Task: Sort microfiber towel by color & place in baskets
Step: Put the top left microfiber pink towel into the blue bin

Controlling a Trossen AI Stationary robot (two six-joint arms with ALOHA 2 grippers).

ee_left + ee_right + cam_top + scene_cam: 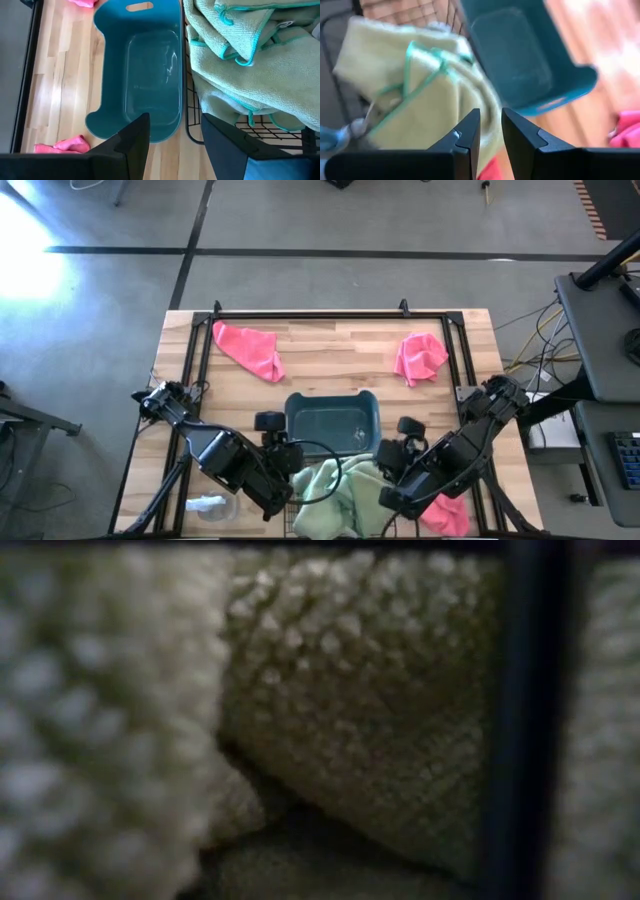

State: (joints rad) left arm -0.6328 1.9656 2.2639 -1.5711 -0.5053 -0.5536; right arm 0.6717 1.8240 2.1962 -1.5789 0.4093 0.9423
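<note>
- High view, left edge: a small white-and-clear object (207, 504) lies on the wooden tabletop (330, 365) near the front left corner, beside the left arm.
- High view, rear left: a bright pink microfiber towel (249, 348) lies crumpled on the tabletop; a second pink towel (420, 357) lies at the rear right, well apart from it.
- High view, centre: the blue-grey rounded rectangular plastic bin (333, 421) stands empty; just in front of it a heap of light sage green microfiber towels (340, 492) fills the black wire-mesh basket (250, 131), whose wires show most clearly in the left wrist view.
- Left wrist view: the left gripper (175, 137) hangs over the seam between bin and basket, fingers moderately apart and empty. This view also shows teal stitching along the green towels' hems and a pink towel edge (62, 145) beside the bin.
- Right wrist view: the right gripper (491, 131) is above the green heap, fingers parted by a narrow gap, holding nothing.
- High view, front right: a third pink towel (445, 513) lies partly under the right arm.
- Low view: only blurred, nubbly pale towel fabric (330, 700) and a dark vertical bar (520, 720) fill the frame.
</note>
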